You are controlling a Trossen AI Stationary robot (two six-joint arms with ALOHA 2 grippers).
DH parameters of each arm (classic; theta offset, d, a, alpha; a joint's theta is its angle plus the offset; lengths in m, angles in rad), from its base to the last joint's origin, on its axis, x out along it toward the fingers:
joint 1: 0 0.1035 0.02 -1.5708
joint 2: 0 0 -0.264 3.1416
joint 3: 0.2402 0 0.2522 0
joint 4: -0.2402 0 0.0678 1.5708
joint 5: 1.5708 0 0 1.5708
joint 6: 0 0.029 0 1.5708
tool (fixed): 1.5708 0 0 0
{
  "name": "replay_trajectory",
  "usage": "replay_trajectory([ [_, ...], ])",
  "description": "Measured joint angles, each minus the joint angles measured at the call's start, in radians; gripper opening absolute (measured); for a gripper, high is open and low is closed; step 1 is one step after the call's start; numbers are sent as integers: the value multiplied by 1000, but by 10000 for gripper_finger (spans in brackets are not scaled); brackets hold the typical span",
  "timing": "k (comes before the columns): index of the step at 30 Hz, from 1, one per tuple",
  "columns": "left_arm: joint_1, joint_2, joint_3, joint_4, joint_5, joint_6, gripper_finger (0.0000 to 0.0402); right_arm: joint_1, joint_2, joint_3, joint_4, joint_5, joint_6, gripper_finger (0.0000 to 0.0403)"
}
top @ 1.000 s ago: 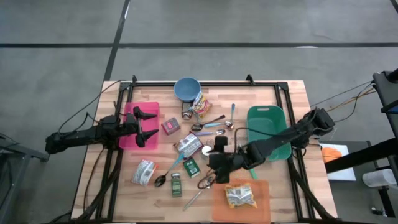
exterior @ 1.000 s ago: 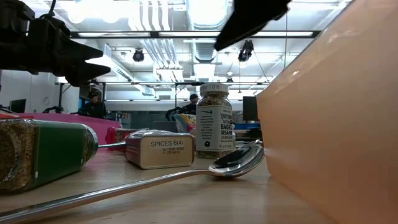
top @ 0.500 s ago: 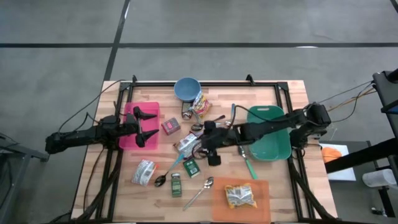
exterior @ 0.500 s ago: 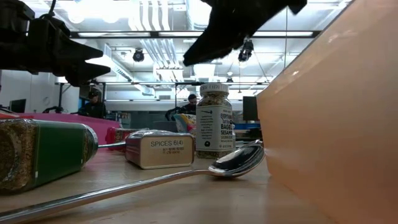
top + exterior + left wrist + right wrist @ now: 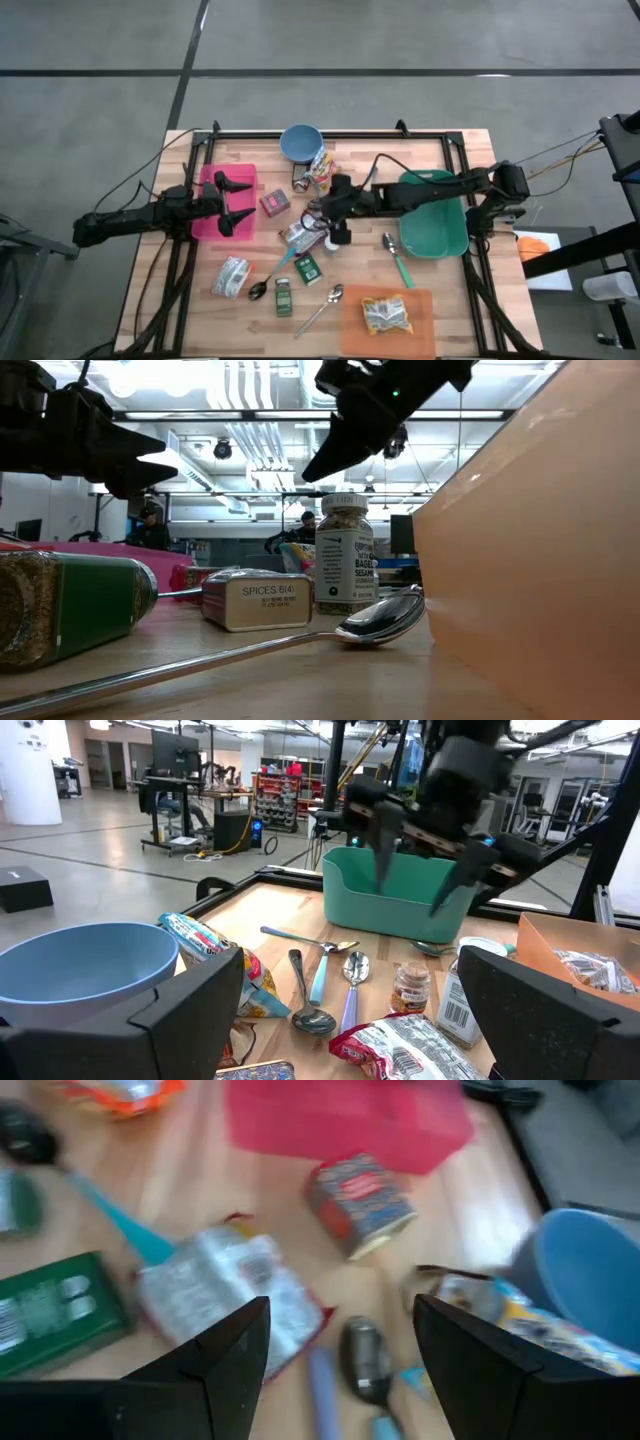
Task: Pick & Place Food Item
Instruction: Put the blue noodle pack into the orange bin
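Food packet (image 5: 301,233) lies unpicked mid-surface; right end effector (image 5: 337,222) hovers just beside it, fingers spread, empty. Left end effector (image 5: 232,203) waits spread over the pink tray (image 5: 209,223).

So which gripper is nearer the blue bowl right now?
Right. The right gripper hangs over the table's middle, just past the blue bowl; the left gripper hovers over the pink tray, slightly farther off.
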Motion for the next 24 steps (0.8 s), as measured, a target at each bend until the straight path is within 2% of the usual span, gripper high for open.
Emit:
replay_trajectory([
  [10, 0, 0, 0, 0, 0, 0, 372, -100, 8, -1, 9, -82, -254, 244],
  [17, 0, 0, 0, 0, 0, 0, 372, -159, 28, 37, 13, -85, -320, 244],
  [24, 0, 0, 0, 0, 0, 0, 372, -195, 152, 134, 14, -25, -323, 244],
])
